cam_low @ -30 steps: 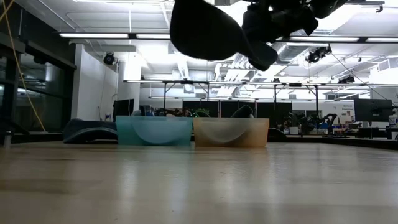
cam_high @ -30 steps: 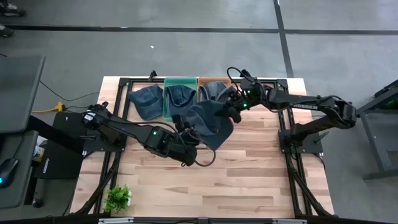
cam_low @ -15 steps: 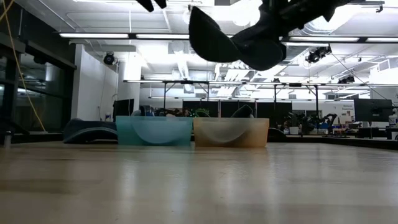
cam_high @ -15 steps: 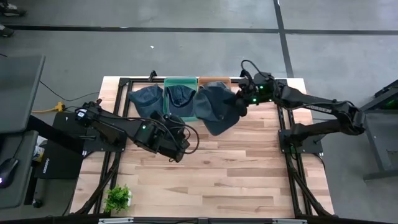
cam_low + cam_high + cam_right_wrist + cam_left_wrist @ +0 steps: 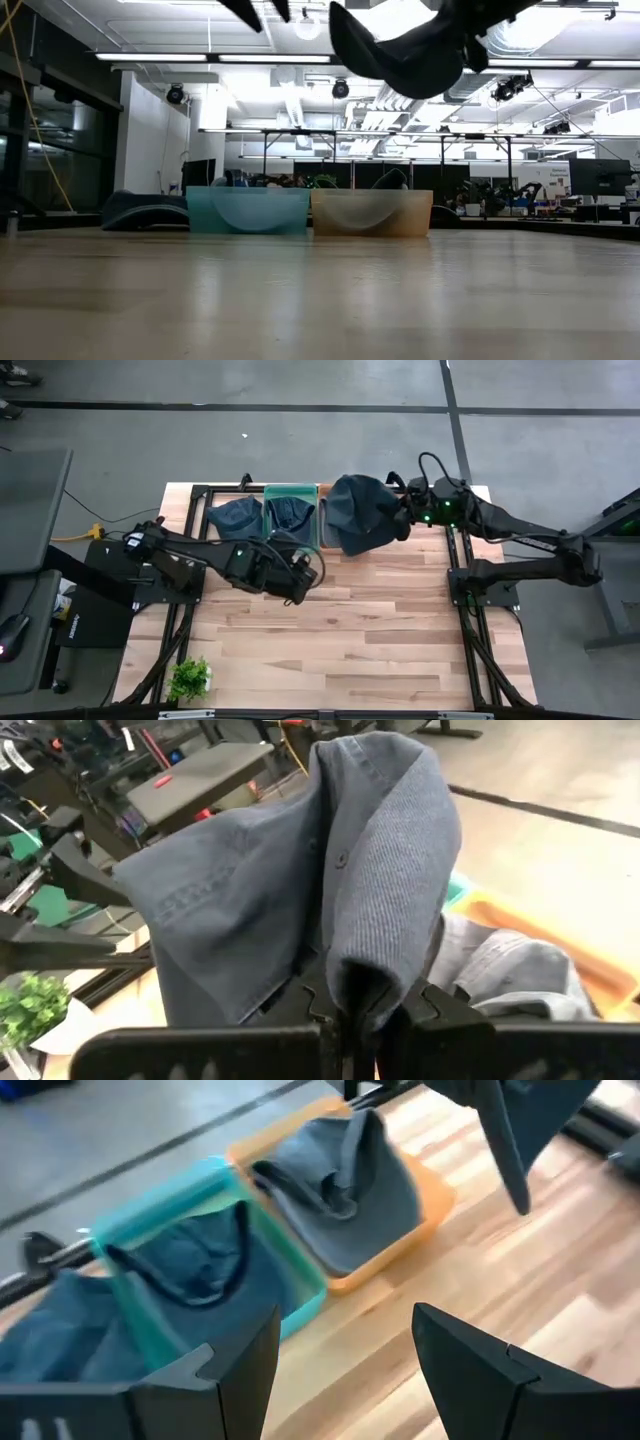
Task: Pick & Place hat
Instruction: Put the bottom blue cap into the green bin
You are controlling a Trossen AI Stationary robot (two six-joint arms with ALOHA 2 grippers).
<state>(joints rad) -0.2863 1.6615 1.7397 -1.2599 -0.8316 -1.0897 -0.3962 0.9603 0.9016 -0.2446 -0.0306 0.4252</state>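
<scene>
1. My right gripper (image 5: 352, 1005) pinches the dark blue-grey fabric hat (image 5: 358, 512), hanging above the orange plastic bin (image 5: 400, 1230), I think.
2. My left gripper (image 5: 340, 1360) hovers wide, empty, near the teal bin (image 5: 289, 520).

The teal bin (image 5: 290, 518) sits at the table's (image 5: 380, 630) far edge; the orange bin (image 5: 420, 1210) touches its right side, a loose hat (image 5: 237, 518) lies on its left.

A small green plant (image 5: 189, 678) sits at the wooden table's (image 5: 350, 650) near-left corner; a monitor (image 5: 598, 178) stands behind.
</scene>
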